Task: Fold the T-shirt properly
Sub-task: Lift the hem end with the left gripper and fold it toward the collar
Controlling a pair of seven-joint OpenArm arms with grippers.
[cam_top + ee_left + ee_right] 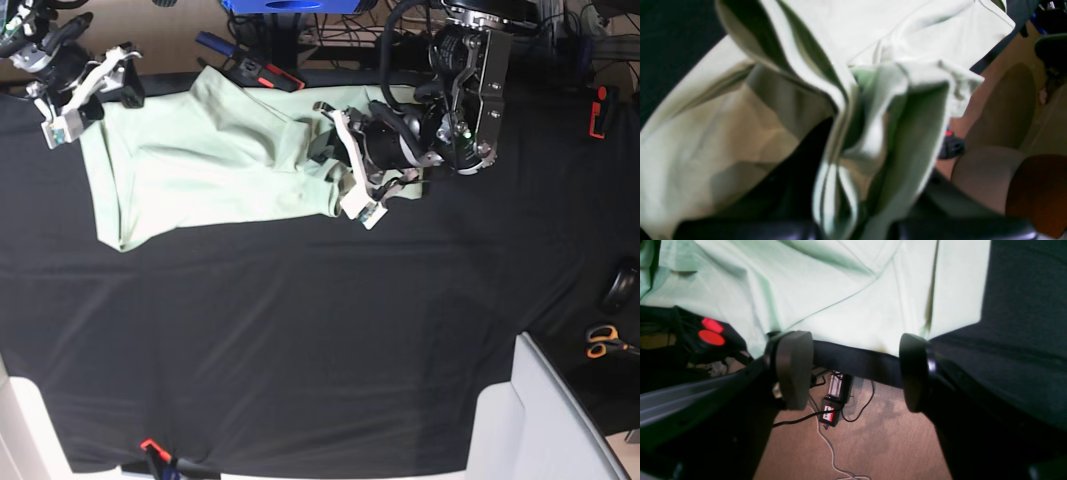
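The pale mint-green T-shirt [210,160] lies partly spread at the back left of the black tablecloth [300,340]. My left gripper [338,168] is at the shirt's right edge, shut on a bunched fold of the T-shirt [873,126], which rises in thick creases from between the dark fingers [960,228]. My right gripper [85,95] hovers at the shirt's far left corner, by the table's back edge. Its two pads [793,370] stand wide apart and open with nothing between them. The T-shirt [840,290] lies flat just beyond them.
Below the right gripper is the floor with a power strip [835,403] and cables. A box with red buttons [711,331] sits beside the shirt's corner. Scissors [603,341] and a dark round object [620,285] lie at the right edge; a white panel [540,420] stands at the front right.
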